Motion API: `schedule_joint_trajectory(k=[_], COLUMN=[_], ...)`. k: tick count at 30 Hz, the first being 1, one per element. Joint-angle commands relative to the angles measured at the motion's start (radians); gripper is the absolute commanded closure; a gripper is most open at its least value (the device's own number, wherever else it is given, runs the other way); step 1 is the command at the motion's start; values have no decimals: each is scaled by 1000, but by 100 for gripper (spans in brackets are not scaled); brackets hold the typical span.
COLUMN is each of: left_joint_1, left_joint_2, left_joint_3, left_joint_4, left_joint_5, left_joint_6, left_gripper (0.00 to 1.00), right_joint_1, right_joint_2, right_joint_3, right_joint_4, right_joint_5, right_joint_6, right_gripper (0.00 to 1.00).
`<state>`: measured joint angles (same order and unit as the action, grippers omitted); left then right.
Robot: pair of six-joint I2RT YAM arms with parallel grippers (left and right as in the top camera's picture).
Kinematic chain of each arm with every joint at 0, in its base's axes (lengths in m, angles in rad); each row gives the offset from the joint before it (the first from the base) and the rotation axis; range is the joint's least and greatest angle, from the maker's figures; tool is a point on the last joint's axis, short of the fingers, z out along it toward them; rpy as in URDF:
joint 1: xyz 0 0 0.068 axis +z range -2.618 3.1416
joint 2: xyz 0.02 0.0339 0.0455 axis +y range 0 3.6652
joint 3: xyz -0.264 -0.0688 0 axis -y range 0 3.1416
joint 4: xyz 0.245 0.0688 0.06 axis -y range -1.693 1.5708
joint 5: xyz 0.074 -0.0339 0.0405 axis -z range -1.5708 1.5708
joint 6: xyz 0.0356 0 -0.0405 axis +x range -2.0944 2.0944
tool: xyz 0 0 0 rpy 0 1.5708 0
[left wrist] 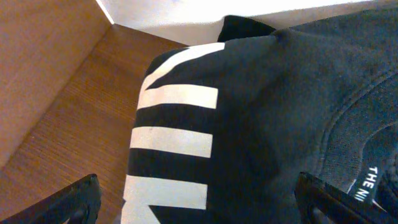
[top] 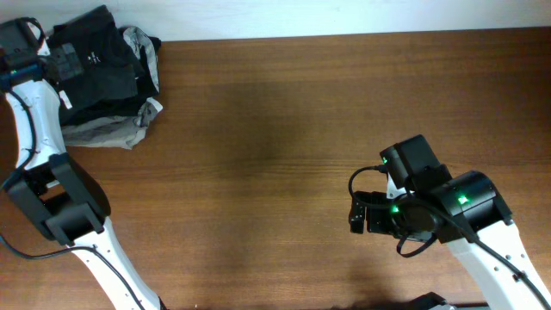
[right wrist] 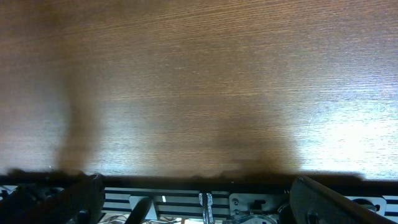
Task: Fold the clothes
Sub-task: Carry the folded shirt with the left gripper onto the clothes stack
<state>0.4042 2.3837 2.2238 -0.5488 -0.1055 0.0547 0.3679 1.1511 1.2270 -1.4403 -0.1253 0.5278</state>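
The clothes lie in a heap at the far left corner of the wooden table [top: 284,112], against the white wall [top: 344,15]. On top is a black sweatshirt [top: 103,60], soft and matte, loosely folded into a flattish bundle. A crumpled light grey garment [top: 116,131] sticks out from under it along the near and right edges, its folds loose and rumpled.

The left wrist view shows the sweatshirt close up. The knit is dense and slightly fuzzy, with a row of thick white printed bars [left wrist: 177,124] running down one side. A ribbed, curved neckline sits at the right, next to a black label [left wrist: 373,183] with white lettering that is cut off by the frame edge.

The left gripper [left wrist: 196,190] hangs right over the sweatshirt with its fingers [left wrist: 78,199] spread wide. The dark, wedge-shaped tips sit at either bottom corner of that view and pinch nothing. It cannot be told whether they touch the cloth.

The right gripper [right wrist: 193,190] is well apart from the heap, over bare table near the right front. Its fingers [right wrist: 323,202] are also spread and hold nothing. The tabletop below it is smooth brown wood with a fine straight grain and a glossy patch of glare. At the near edge, slotted metal framing [right wrist: 186,202] shows beneath.
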Motion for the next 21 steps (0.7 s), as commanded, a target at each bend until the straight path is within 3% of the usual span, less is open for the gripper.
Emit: schedule_joint_trajectory(k=[1, 2, 4, 8, 11, 15, 18, 19, 20, 21], left_joint_1=[2, 2, 2, -16, -34, -58, -76, -82, -89, -100], left_joint_2=[-108, -133, -148, -89, -11, 61, -20, -79, -125, -203], left_joint_3=[23, 23, 23, 19, 19, 20, 43, 50, 50, 50], left_joint_4=[5, 5, -12, -113, -131, -190, -201, -216, -224, -238], left_joint_5=[96, 166, 267, 274, 274, 274, 275, 275, 276, 280], left_joint_6=[-43, -44, -44, -44, -44, -44, -44, -44, -44, -44], left_gripper=[1, 2, 23, 60, 80, 80, 80, 73, 41, 25], right_joint_1=[-3, -4, -3, -3, -3, -4, -3, -4, -4, -4], right_joint_2=[6, 6, 6, 6, 6, 5, 5, 5, 5, 4], right_joint_3=[18, 18, 18, 18, 18, 18, 18, 18, 19, 30], right_joint_4=[0, 0, 0, 0, 0, 4, 55, 78, 97, 119], right_joint_5=[-5, -5, -2, 3, 2, 3, 6, 6, 6, 9], right_joint_6=[13, 12, 12, 12, 12, 13, 16, 16, 16, 15], right_gripper=[1, 1, 1, 1, 1, 1, 1, 1, 1, 1])
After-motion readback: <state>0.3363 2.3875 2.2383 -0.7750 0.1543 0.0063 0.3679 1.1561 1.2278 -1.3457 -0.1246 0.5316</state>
